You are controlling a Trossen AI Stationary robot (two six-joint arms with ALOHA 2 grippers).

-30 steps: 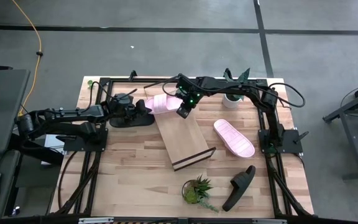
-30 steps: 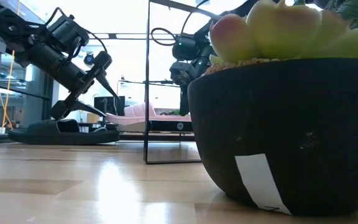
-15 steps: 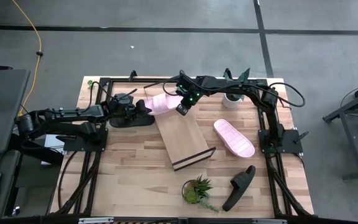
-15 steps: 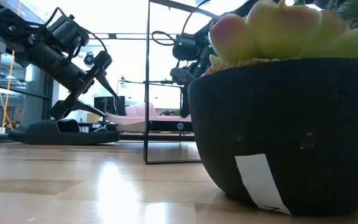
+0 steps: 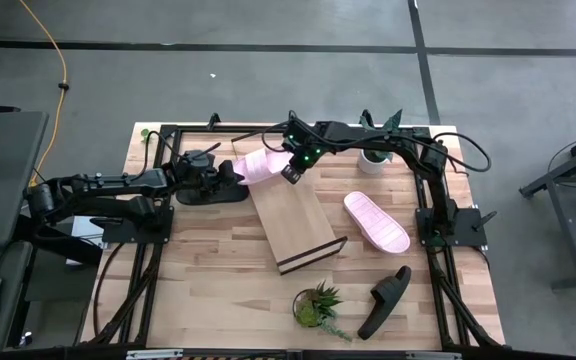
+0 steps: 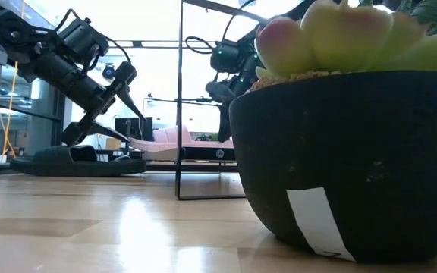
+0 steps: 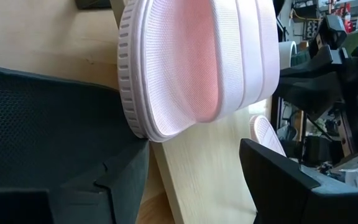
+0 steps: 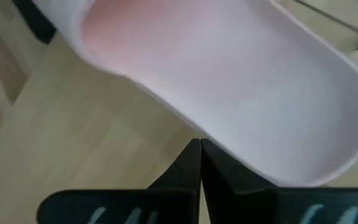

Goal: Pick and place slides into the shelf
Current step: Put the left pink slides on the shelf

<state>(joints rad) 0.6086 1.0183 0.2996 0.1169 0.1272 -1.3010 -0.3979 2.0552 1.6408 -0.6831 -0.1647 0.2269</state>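
A pale pink slide (image 5: 258,165) lies across the far end of the slanted shelf (image 5: 298,225). My right gripper (image 5: 290,174) is shut at the slide's right end. My left gripper (image 5: 233,172) is open, over a black slide (image 5: 208,192) on the table. Its fingers stand on either side of the pink slide's strap end (image 7: 185,68), and I cannot tell whether they touch it. A second pink slide (image 5: 375,221) lies on the table right of the shelf. Another black slide (image 5: 385,300) lies near the front right. My right gripper puts its shut fingertips (image 8: 199,155) against the pink slide's long side rim (image 8: 229,152), near the rounded end. The fingers come slanting down from the table's right. The slide lies footbed up on the shelf's pale board (image 8: 73,124).
A potted plant (image 5: 316,305) stands near the front edge and fills the right of the low view. Another potted plant (image 5: 376,155) stands at the back right. Black frame rails (image 5: 168,135) run around the table. The shelf's lower board is bare.
My right gripper has tipped a little and its shut tips have crept toward the table's far left, against the pink slide. The slide has barely shifted.
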